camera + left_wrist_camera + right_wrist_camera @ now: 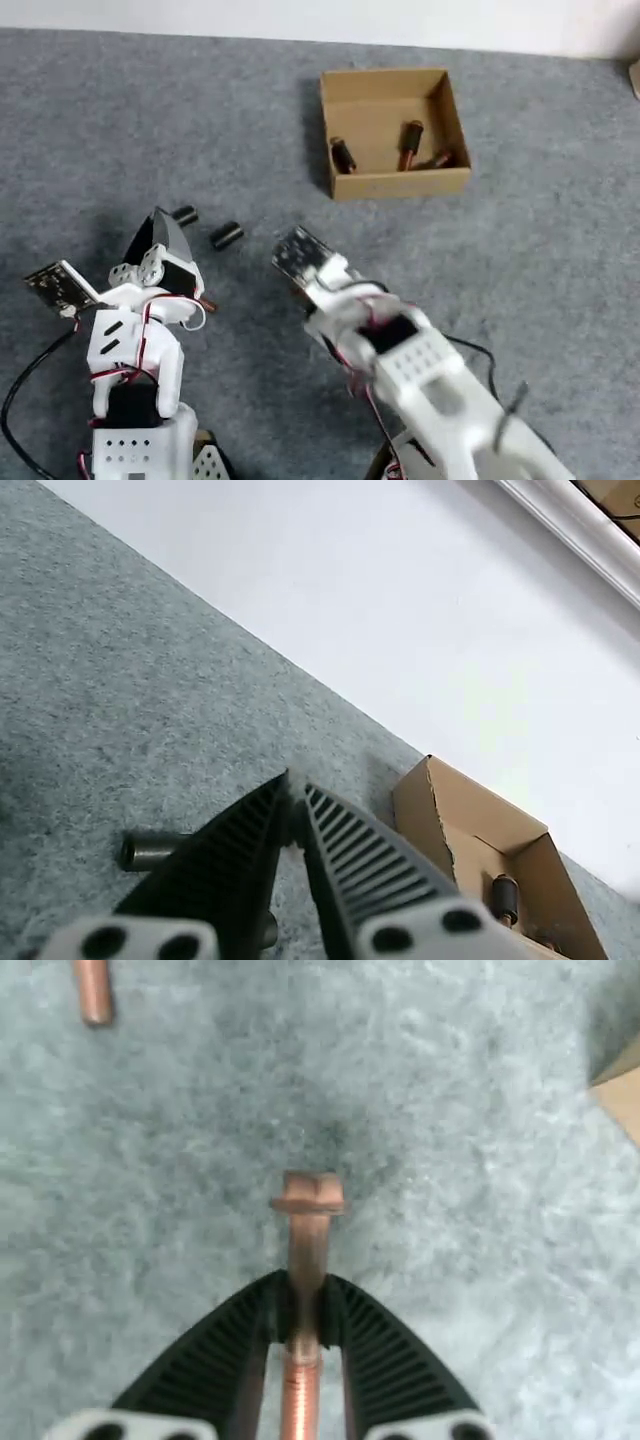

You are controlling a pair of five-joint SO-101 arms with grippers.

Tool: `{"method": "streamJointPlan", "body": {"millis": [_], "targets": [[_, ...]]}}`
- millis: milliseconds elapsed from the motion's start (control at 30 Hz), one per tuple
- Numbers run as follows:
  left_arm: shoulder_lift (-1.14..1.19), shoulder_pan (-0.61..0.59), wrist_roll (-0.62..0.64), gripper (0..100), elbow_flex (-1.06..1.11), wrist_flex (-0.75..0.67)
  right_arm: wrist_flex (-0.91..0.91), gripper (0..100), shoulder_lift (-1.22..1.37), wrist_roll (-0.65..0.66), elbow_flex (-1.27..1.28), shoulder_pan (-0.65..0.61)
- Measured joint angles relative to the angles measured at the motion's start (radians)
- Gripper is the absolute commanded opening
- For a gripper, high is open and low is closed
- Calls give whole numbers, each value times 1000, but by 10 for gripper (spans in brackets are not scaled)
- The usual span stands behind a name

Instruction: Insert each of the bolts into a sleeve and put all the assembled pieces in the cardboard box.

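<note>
My right gripper (305,1295) is shut on a copper bolt (308,1205), whose hex head sticks out past the fingertips just above the grey carpet. A second copper bolt (92,990) lies loose farther off; in the high view it shows beside the left arm (205,303). Two black sleeves (184,215) (227,236) lie on the carpet. My left gripper (296,792) is shut with nothing in it, its tip well above the carpet. The cardboard box (400,182) holds three assembled pieces (410,142).
Grey carpet covers the table. A white wall runs along the far edge behind the box (465,820). In the high view, the right arm (400,350) stretches across the front middle, with open carpet between it and the box.
</note>
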Motion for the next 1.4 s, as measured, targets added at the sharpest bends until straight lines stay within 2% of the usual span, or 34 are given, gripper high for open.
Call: {"method": "streamJointPlan", "body": {"millis": [133, 333, 467, 600, 867, 1000, 1167, 1267, 1400], "targets": [[0, 23, 3, 7, 0, 0, 69, 5, -239, 0, 193, 0], [49, 161, -104, 7, -8, 11, 258, 5, -559, 0, 311, 0], [218, 164, -141, 7, -121, 35, 311, 5, -755, -25, 364, 0], [505, 163, -233, 7, -272, 41, 324, 5, -878, -44, 411, 0], [1266, 163, -456, 7, -651, 41, 325, 5, -916, -48, 420, 0], [1548, 163, -574, 7, -804, 43, 325, 5, -916, -48, 420, 0], [1672, 172, -867, 30, -924, 190, 325, 5, -916, -48, 420, 0], [1680, 206, -973, 130, -950, 288, 325, 5, -916, -32, 420, 0], [1688, 215, -1085, 126, -953, 328, 325, 5, -916, -26, 420, 0]]}}
